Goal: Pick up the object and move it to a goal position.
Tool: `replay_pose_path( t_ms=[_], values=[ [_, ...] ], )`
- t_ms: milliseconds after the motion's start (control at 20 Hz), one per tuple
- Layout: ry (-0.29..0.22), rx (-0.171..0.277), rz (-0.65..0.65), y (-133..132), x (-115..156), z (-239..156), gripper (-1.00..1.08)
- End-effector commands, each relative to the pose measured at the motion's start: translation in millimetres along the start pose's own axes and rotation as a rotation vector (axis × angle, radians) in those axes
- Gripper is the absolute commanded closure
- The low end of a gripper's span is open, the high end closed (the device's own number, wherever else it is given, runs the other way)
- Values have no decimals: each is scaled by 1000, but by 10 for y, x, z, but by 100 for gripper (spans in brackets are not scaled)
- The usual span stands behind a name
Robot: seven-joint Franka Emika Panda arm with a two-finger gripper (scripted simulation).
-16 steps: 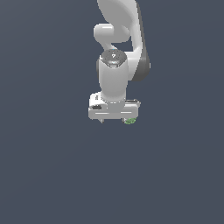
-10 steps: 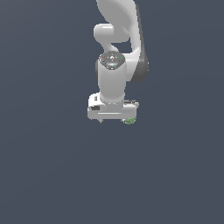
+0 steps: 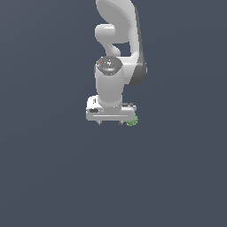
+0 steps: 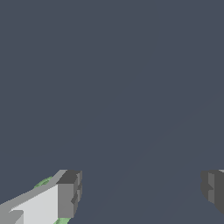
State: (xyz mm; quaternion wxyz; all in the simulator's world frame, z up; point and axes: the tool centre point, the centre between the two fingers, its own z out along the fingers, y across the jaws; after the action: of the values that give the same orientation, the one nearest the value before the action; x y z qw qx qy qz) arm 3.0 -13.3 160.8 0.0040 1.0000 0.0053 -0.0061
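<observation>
The object [image 3: 131, 120] is a small light-green ball that peeks out past the exterior view's right end of my white gripper [image 3: 109, 121]. Part of it is hidden under the hand. In the wrist view only slivers of the object [image 4: 43, 182] show behind one finger, outside the gap between the fingers. My gripper [image 4: 141, 189] is open wide there, with nothing but bare floor between the dark fingertips [image 4: 69, 194].
A plain dark grey floor [image 3: 53, 177] fills both views. The white arm [image 3: 117, 40] rises above the gripper in the exterior view.
The gripper has shifted slightly within the exterior view and the wrist has turned a little. The ball stays at its right end.
</observation>
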Motion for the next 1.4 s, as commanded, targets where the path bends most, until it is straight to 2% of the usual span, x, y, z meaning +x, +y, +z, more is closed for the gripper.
replay_pose_path(
  t_ms=[0,400,950,1350],
  values=[
    [1,0,-9,-43,-20,20,-92],
    [3,0,-78,-358,-228,206,-92],
    [11,3,-244,-1026,-833,589,-92],
    [13,6,-305,-1232,-1085,708,-92]
  ],
)
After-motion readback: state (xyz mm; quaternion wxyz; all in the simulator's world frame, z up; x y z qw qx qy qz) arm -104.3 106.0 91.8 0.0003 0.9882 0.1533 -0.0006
